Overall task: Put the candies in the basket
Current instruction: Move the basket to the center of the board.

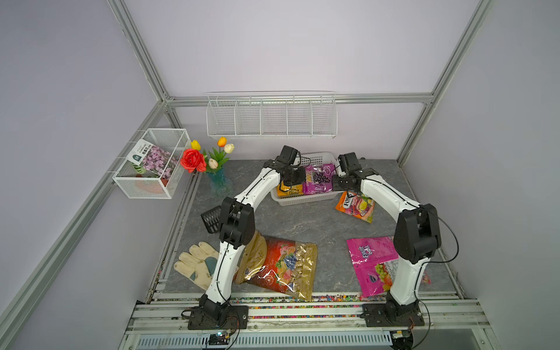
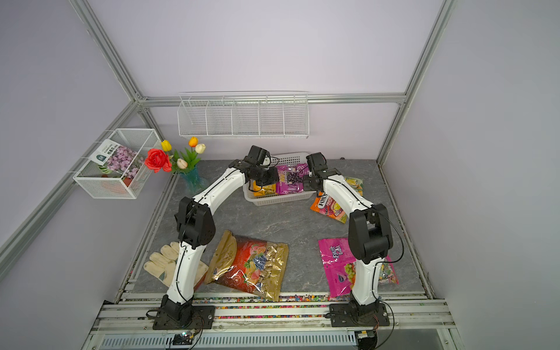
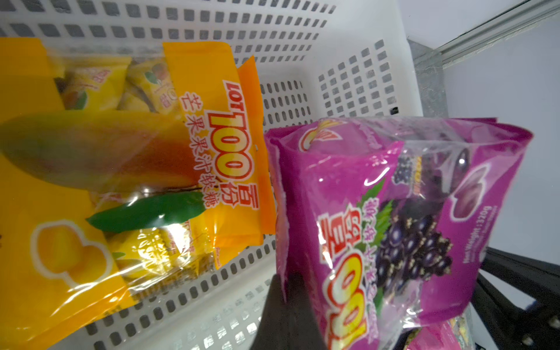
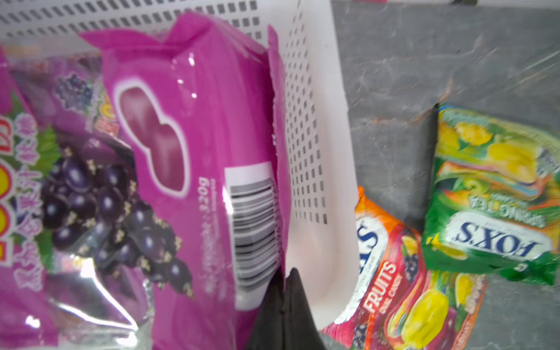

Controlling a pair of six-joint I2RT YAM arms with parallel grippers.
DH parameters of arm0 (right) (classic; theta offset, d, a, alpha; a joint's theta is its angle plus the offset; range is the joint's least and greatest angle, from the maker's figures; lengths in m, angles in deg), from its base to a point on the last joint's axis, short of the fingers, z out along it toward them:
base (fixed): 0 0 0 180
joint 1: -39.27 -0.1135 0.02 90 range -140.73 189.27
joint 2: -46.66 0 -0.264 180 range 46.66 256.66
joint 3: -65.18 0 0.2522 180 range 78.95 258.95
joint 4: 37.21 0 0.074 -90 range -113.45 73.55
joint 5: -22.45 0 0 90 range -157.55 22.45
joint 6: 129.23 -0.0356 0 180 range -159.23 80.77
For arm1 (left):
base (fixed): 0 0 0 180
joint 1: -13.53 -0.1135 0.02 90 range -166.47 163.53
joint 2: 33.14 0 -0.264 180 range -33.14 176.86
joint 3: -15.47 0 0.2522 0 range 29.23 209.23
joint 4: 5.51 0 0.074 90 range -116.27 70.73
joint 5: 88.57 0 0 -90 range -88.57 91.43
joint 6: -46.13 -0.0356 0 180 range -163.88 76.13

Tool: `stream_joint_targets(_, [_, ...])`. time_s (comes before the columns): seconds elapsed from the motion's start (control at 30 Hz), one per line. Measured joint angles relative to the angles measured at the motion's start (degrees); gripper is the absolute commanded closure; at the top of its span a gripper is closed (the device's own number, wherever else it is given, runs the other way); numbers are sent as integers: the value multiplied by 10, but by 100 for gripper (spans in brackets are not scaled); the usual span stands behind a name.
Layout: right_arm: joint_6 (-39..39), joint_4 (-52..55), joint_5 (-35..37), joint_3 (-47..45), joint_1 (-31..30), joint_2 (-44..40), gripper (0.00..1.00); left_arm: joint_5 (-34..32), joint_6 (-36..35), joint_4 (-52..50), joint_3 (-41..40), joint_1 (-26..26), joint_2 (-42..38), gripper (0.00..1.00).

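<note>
The purple grape candy bag (image 1: pixel 319 178) (image 2: pixel 291 178) hangs over the white slotted basket (image 1: pixel 303 201) (image 2: pixel 278 200), beside a yellow candy bag (image 1: pixel 289 189) (image 3: pixel 121 181) lying inside it. My left gripper (image 3: pixel 288 281) (image 1: pixel 304 178) is shut on one side edge of the purple bag (image 3: pixel 394 212). My right gripper (image 4: pixel 285 275) (image 1: pixel 335 181) is shut on the opposite edge (image 4: pixel 166 151). Orange (image 4: pixel 394 288) (image 1: pixel 354 206) and green (image 4: pixel 491 197) (image 2: pixel 354 183) FOX'S bags lie on the table right of the basket. The gold-and-red bag (image 1: pixel 278 263) and the pink Fruit bag (image 1: pixel 372 263) lie near the front.
A work glove (image 1: pixel 197 263) and a black perforated pot (image 1: pixel 212 218) sit at the left. A vase of flowers (image 1: pixel 218 178) stands at the back left. A wire mesh box (image 1: pixel 151 163) and a long wire rack (image 1: pixel 271 116) hang on the walls.
</note>
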Motion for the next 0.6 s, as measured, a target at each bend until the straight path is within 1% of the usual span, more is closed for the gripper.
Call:
stream_joint_targets(0.07, [-10, 10, -29, -21, -1, -16, 100, 1, -10, -7, -14, -6, -5, 100])
stream_joint_targets(0.13, [-22, 18, -53, -48, -6, -40, 100, 4, -16, -9, -50, -12, -23, 100])
stream_joint_targets(0.23, [-40, 36, -74, -91, -28, -82, 100, 14, -22, -1, -138, -16, -73, 100])
stream_joint_targets(0.4, [-78, 65, -68, -166, -99, -157, 100, 22, -24, 28, -292, -12, -185, 100])
stream_joint_targets(0.47, [-96, 74, -59, -193, -129, -189, 100, 21, -24, 31, -340, -8, -227, 100])
stream_joint_targets(0.53, [-113, 80, -53, -219, -151, -222, 100, 23, -24, 26, -368, 1, -259, 100])
stream_joint_targets(0.6, [-132, 88, -43, -242, -159, -260, 100, 29, -24, 20, -372, 11, -276, 100])
